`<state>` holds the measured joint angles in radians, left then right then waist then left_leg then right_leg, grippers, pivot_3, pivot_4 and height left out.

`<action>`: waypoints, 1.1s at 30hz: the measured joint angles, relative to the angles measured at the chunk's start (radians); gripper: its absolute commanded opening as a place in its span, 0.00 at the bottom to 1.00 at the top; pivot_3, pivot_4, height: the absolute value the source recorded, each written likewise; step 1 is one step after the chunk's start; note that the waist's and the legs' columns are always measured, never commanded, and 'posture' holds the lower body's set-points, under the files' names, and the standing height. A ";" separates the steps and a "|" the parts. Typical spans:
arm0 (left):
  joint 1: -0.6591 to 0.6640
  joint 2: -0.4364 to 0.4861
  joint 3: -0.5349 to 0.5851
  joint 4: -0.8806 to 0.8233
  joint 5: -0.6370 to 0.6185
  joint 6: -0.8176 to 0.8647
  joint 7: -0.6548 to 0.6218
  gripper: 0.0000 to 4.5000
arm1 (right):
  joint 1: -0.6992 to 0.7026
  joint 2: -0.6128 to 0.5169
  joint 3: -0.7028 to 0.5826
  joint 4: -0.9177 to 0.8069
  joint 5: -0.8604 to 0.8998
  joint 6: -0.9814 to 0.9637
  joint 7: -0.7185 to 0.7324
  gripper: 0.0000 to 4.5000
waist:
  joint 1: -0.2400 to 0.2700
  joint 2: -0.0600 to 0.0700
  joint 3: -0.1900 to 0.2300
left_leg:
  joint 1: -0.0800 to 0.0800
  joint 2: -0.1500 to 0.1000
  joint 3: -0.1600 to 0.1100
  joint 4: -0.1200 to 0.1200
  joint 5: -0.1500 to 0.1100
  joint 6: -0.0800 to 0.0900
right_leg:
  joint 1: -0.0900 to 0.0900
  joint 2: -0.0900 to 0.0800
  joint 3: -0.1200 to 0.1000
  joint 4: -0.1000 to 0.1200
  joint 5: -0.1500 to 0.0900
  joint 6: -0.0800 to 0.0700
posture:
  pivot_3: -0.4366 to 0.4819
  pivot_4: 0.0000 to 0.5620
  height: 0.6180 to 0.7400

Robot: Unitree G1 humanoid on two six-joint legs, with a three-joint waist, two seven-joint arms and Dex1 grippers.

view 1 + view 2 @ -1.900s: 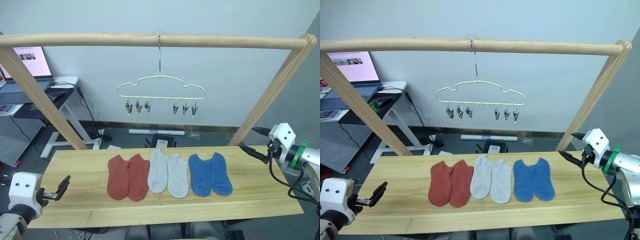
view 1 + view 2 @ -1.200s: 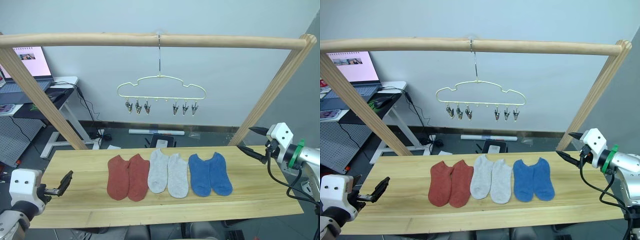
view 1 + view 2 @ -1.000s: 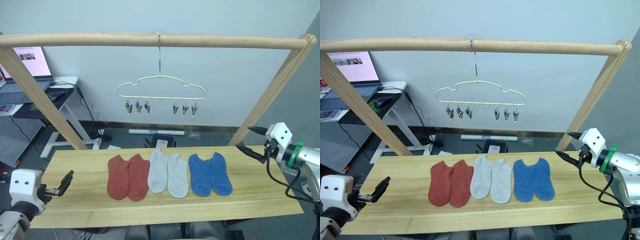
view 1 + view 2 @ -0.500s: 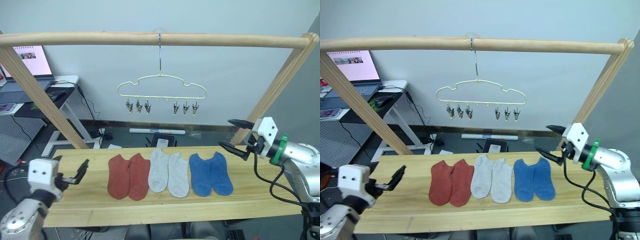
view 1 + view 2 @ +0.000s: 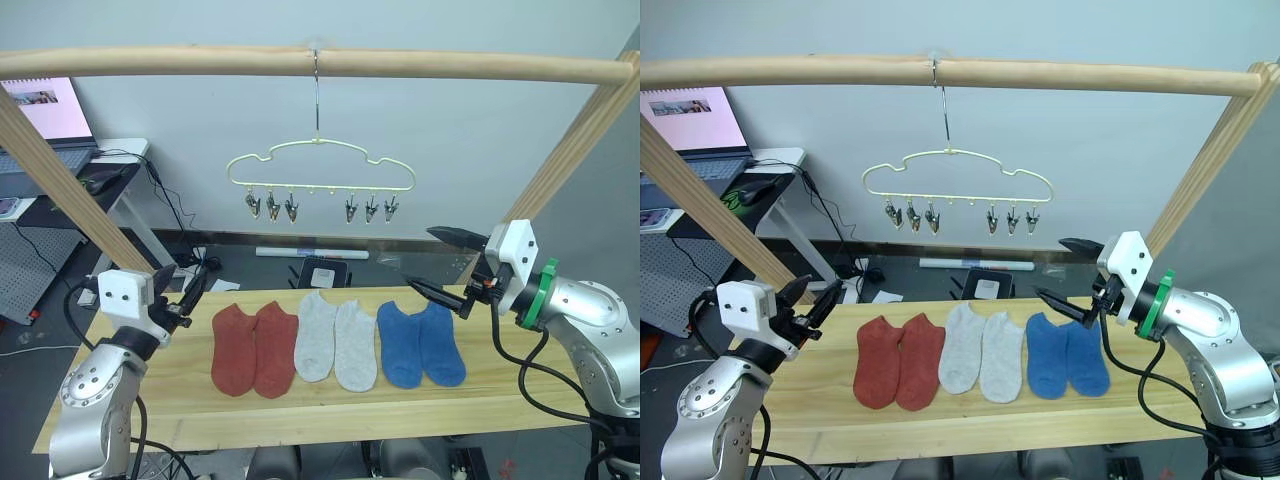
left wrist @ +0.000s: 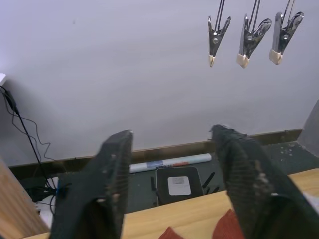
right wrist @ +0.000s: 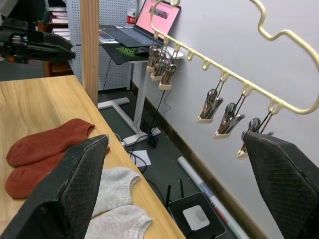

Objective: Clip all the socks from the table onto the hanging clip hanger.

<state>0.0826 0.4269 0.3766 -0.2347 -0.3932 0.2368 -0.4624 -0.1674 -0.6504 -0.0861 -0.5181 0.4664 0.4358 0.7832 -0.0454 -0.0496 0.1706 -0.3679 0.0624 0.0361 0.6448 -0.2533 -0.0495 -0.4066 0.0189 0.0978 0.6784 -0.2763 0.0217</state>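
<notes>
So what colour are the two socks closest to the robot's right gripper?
Blue socks, seen best in the left eye view.

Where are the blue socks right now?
The two blue socks lie flat side by side on the wooden table, at the robot's right end of the row, next to the grey socks. The open right hand hovers just above them.

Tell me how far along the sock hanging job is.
Nothing is done: all six socks lie flat on the table, and the clip hanger has bare clips. Neither the open left gripper nor the open right gripper holds anything. All six remain.
</notes>
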 measured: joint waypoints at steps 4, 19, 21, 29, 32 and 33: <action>-0.053 0.000 -0.025 0.014 -0.001 0.002 -0.003 0.60 | 0.003 0.000 -0.001 -0.045 0.018 0.029 -0.025 1.00 | -0.014 0.000 0.008 | -0.002 0.000 -0.002 0.000 0.000 0.000 | -0.001 0.000 0.000 0.000 0.000 0.001 | 0.35 0.36 1.00; -0.352 -0.014 -0.118 0.283 0.021 -0.048 -0.032 0.60 | -0.040 0.000 0.030 -0.198 0.109 0.223 -0.137 1.00 | -0.049 0.001 0.048 | -0.018 0.000 -0.004 0.001 0.000 0.000 | -0.014 0.001 -0.001 -0.001 0.003 0.002 | 0.25 0.45 1.00; -0.376 -0.018 -0.125 0.319 0.023 -0.069 -0.040 0.60 | -0.047 0.004 0.034 -0.205 0.114 0.240 -0.155 1.00 | -0.053 0.001 0.052 | -0.018 0.000 -0.005 0.001 0.000 0.000 | -0.014 0.001 -0.002 -0.001 0.003 0.002 | 0.25 0.45 1.00; -0.446 -0.018 -0.126 0.407 0.021 -0.116 -0.073 0.60 | -0.073 0.021 0.065 -0.221 0.116 0.269 -0.195 1.00 | -0.070 0.001 0.058 | -0.022 0.000 -0.007 0.001 0.000 0.000 | -0.015 0.001 -0.003 -0.003 0.002 0.004 | 0.24 0.45 1.00; -0.472 -0.018 -0.124 0.411 0.016 -0.117 -0.072 0.60 | -0.079 0.024 0.067 -0.221 0.116 0.269 -0.197 1.00 | -0.071 0.001 0.059 | -0.022 0.000 -0.007 0.001 0.000 0.000 | -0.015 0.001 -0.003 -0.004 0.002 0.004 | 0.24 0.45 1.00; -0.479 -0.018 -0.122 0.412 0.014 -0.117 -0.070 0.60 | -0.079 0.025 0.067 -0.221 0.116 0.269 -0.197 1.00 | -0.071 0.001 0.060 | -0.023 0.000 -0.007 0.001 0.000 0.000 | -0.015 0.000 -0.003 -0.004 0.002 0.004 | 0.24 0.45 1.00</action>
<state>-0.3963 0.4092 0.2544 0.1771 -0.3788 0.1202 -0.5326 -0.2466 -0.6259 -0.0187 -0.7392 0.5820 0.7049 0.5866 -0.1166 -0.0488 0.2304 -0.3904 0.0623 0.0292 0.6457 -0.2532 -0.0498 -0.4219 0.0194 0.0944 0.6747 -0.2743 0.0260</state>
